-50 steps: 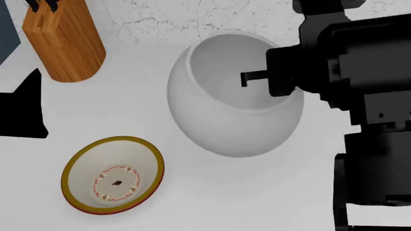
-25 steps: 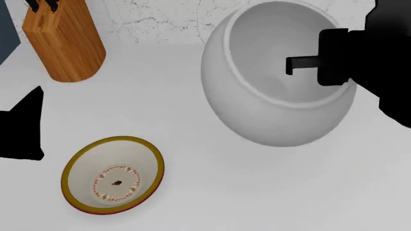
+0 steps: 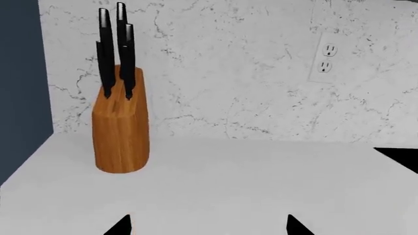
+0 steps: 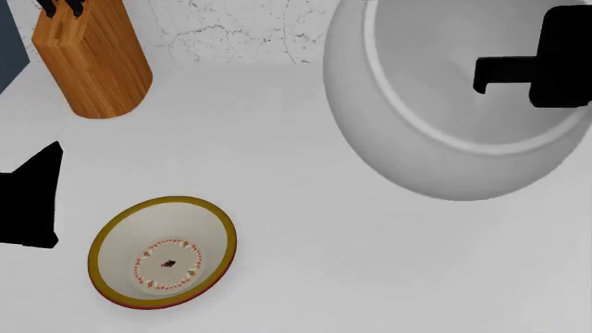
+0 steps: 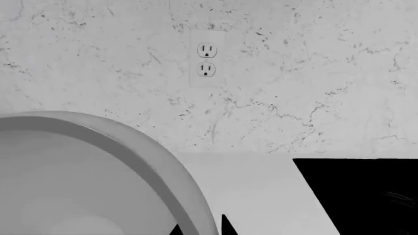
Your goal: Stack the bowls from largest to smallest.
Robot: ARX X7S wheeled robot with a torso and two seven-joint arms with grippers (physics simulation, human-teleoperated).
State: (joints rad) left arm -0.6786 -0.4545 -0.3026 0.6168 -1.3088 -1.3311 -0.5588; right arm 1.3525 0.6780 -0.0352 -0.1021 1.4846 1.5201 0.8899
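A round-bellied pale grey bowl (image 4: 434, 132) hangs above the counter at the head view's upper right, looming large. My right gripper (image 4: 489, 76) is shut on its rim, one finger inside the bowl. In the right wrist view the bowl (image 5: 98, 161) has its rim pinched between the two fingertips of the right gripper (image 5: 199, 228). The small shallow bowl (image 4: 163, 251) with a yellow rim and red-dotted ring sits on the counter at lower left. My left gripper (image 4: 30, 198) hovers left of it, and in its wrist view the left gripper (image 3: 207, 226) is open and holds nothing.
A wooden knife block (image 4: 93, 59) with black handles stands at the back left by the marble wall, also seen as knife block (image 3: 121, 132). A wall outlet (image 5: 206, 61) is on the backsplash. A black surface (image 5: 359, 196) lies beyond the grey bowl.
The right gripper has carried the grey bowl up and to the right, nearer the head camera. The small bowl has stayed put and the left gripper has moved toward the front.
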